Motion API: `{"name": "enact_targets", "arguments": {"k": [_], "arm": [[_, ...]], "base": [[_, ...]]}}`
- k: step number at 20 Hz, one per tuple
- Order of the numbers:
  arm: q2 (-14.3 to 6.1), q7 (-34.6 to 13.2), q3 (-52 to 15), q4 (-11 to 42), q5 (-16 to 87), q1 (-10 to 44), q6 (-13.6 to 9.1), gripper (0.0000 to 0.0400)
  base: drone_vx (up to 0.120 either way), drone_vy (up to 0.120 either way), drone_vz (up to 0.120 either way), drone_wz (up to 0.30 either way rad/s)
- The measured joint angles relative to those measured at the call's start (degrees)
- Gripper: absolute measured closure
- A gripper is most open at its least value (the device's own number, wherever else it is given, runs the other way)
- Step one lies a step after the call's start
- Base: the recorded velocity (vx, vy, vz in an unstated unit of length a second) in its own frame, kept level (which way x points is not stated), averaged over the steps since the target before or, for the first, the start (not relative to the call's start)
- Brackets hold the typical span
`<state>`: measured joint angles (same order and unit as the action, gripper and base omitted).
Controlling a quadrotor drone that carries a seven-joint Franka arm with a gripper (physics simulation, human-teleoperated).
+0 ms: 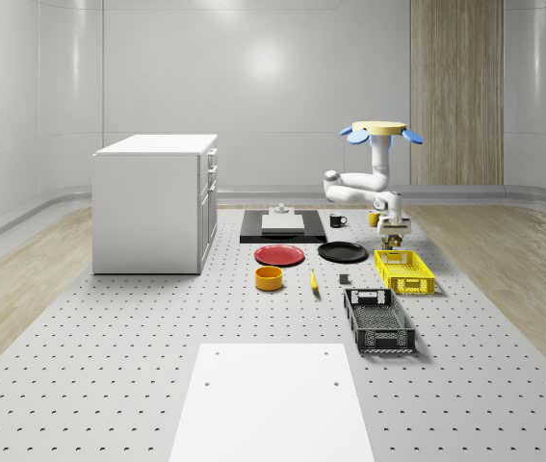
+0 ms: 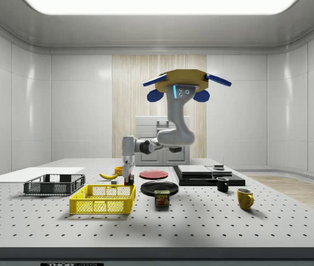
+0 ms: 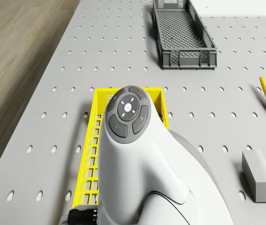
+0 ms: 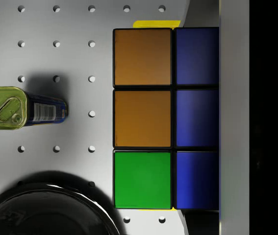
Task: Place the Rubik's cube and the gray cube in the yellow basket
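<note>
My gripper (image 1: 395, 231) is shut on the Rubik's cube (image 4: 148, 117), whose orange, green and blue squares face the wrist view. In the side view the gripper (image 2: 128, 175) hangs low, just above the right end of the yellow basket (image 2: 102, 199). The yellow basket (image 1: 404, 271) lies on the table's right part in the whole-scene view, and slivers of yellow (image 4: 156, 23) peek past the cube. The gray cube (image 1: 345, 280) rests on the table left of the basket, and it appears as a gray block (image 3: 258, 176) in the drone view. The drone (image 1: 385, 130) hovers beyond the basket's far end.
A black plate (image 1: 342, 252) and a can (image 2: 162, 199) sit close beside the basket's far end. A black crate (image 1: 379, 320) lies nearer the front. A banana (image 1: 313, 281), orange bowl (image 1: 269, 278), red plate (image 1: 279, 255), two mugs (image 2: 245, 198) and a white cabinet (image 1: 157, 202) stand around.
</note>
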<state>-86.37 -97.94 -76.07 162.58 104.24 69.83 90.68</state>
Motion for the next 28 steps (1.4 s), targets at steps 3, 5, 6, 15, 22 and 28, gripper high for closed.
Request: {"name": "enact_targets", "arguments": {"k": [3, 5, 6, 15, 22, 28], "arm": [[-0.16, -0.03, -0.02, -0.01, -0.07, 0.04, 0.15, 0.0075], [-0.27, -0.05, -0.03, -0.01, -0.11, 0.07, 0.25, 0.0075], [-0.32, -0.06, -0.04, -0.01, -0.13, 0.08, 0.30, 0.0075], [-0.74, -0.15, -0.09, -0.03, -0.31, 0.19, 0.69, 0.0075], [-1.09, -0.18, 1.64, -0.44, 1.24, 0.48, 1.64, 0.0075], [-1.22, -0.16, 6.33, -1.77, 5.60, 1.28, 3.58, 0.0075]], "base": [[0.120, 0.000, 0.000, 0.000], [0.120, 0.000, 0.000, 0.000], [0.120, 0.000, 0.000, 0.000], [0.036, 0.000, -0.098, 0.000], [0.000, 0.000, -0.057, 0.000], [0.000, 0.000, 0.000, 0.000]]}}
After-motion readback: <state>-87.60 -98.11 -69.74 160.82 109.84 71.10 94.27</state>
